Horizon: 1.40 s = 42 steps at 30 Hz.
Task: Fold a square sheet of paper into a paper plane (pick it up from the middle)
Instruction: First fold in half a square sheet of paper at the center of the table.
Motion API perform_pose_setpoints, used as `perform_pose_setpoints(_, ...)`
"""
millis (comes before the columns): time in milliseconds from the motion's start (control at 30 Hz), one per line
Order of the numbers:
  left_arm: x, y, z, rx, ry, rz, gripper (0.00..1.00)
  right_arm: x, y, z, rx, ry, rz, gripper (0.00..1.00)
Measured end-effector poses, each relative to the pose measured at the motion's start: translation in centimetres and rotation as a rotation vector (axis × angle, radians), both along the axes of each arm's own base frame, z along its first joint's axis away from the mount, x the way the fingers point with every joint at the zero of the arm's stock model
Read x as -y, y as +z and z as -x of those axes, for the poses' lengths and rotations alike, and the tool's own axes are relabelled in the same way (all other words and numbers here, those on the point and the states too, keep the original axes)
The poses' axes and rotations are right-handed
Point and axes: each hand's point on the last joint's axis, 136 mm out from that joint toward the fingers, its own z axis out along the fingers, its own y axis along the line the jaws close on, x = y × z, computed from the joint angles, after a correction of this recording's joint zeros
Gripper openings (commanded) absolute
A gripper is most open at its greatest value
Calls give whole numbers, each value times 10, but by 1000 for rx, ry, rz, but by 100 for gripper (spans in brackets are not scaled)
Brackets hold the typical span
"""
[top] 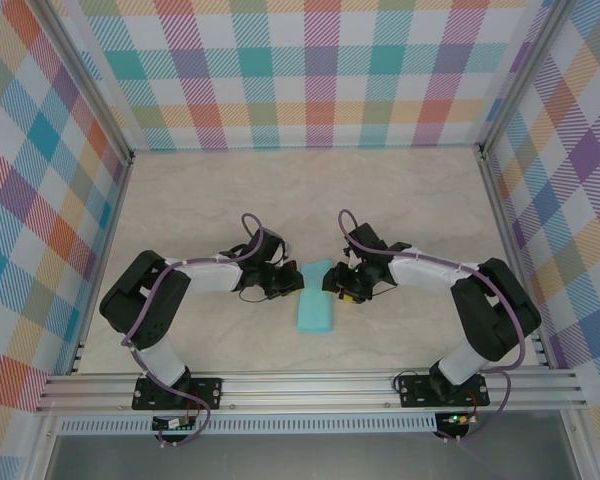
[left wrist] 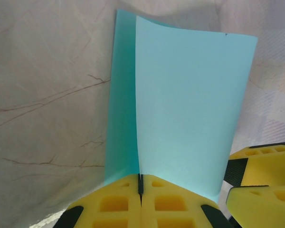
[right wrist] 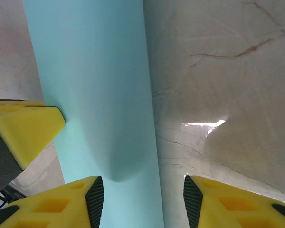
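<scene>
Veined marble tabletop (top: pixel 200 200) holds folded turquoise sheet (top: pixel 315 305), left end effector (left wrist: pixel 140 179) clenching it, right end effector (right wrist: pixel 141 192) released.

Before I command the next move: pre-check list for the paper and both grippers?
1. Left gripper pinching the square sheet of paper: ok, fingers shut on its near edge.
2. Right gripper gripping the sheet: not ok, jaws apart, with the paper's edge lying between them.
3. Sheet folded over: ok, two layers show in the left wrist view.
4. Layer edges aligned: cannot tell.
5. Grippers apart from each other: ok, they flank the sheet from opposite sides.
</scene>
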Motion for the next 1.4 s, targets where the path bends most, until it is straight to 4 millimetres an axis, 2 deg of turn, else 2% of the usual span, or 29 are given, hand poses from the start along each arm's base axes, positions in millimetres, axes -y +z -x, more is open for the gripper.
perform_pose_setpoints(200,-1,-5,2,-10,-1,-7,6,-1,-6,1,-14,2,4,50)
perform_pose_setpoints(433,-1,-5,2,-5,-7,-7,21,-1,-17,2,-40,-1,21,49)
perform_pose_setpoints(800,-8,1,15,-10,-3,10,33,-1,-17,1,-48,-21,18,51)
perform_pose_setpoints(1100,-12,6,20,-5,9,15,37,-3,-16,0,-47,-30,5,55)
perform_pose_setpoints(1400,-12,6,18,-12,27,17,36,-3,-14,0,-31,-33,-11,58)
